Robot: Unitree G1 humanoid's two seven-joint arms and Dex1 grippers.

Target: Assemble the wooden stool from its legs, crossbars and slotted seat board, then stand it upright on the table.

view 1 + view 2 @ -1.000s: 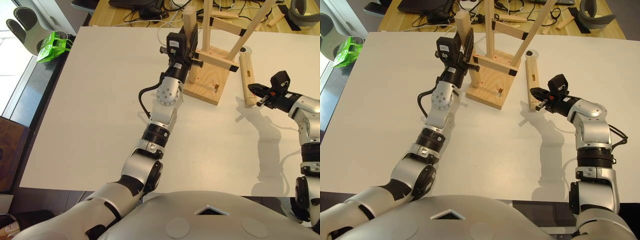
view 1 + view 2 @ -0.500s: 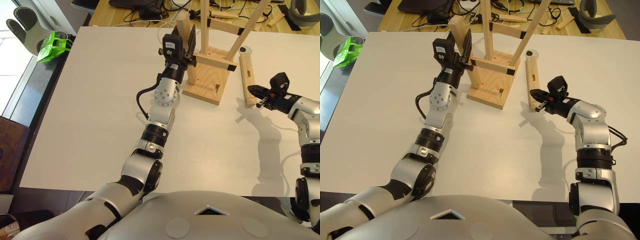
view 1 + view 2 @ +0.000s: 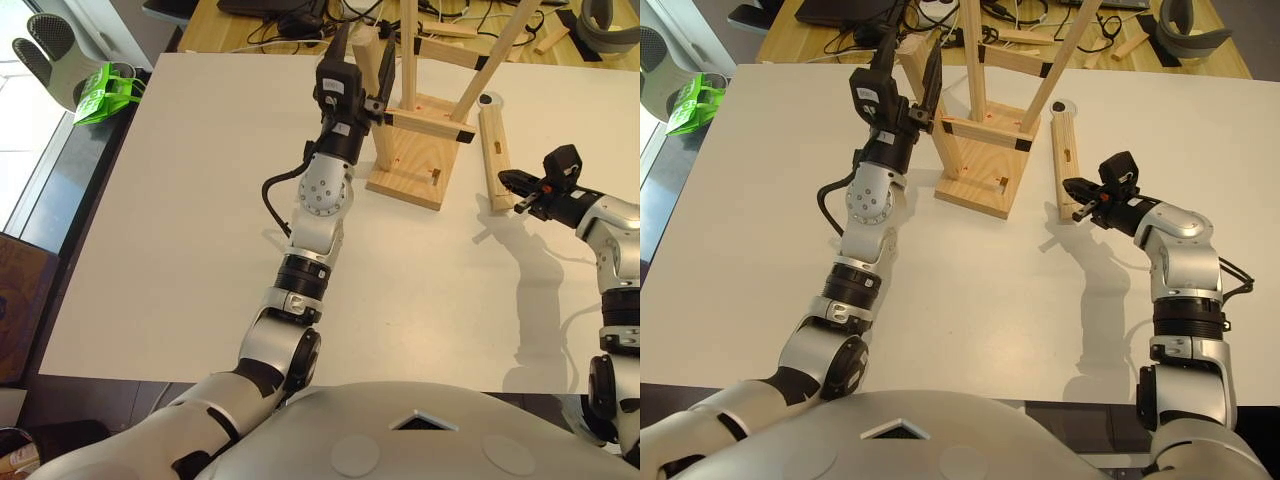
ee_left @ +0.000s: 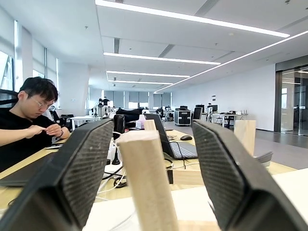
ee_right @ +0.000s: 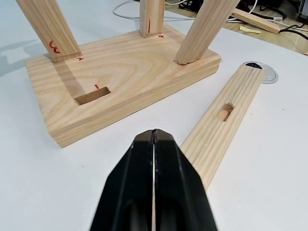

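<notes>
The slotted seat board [image 3: 405,172] lies flat at the far side of the white table, with three legs standing up from it. My left gripper [image 3: 362,55] is open around the top of the near-left leg [image 4: 147,183], which leans; small gaps show on both sides. A short crossbar [image 3: 428,121] with black ends runs from this leg to a free right end. One slot [image 5: 92,95] in the board holds nothing. A loose leg [image 3: 492,150] lies on the table right of the board. My right gripper [image 5: 154,134] is shut and hovers just above that leg's near end [image 3: 1071,205].
A round cable grommet [image 3: 488,99] sits in the table past the loose leg. Behind the table's far edge a wooden desk [image 3: 250,25] carries cables and spare wood pieces. A green bag [image 3: 105,90] lies off the table's left side.
My left gripper has shifted a little left and turned, and the leg between its fingers now leans with its top to the left. The right arm has hardly moved.
</notes>
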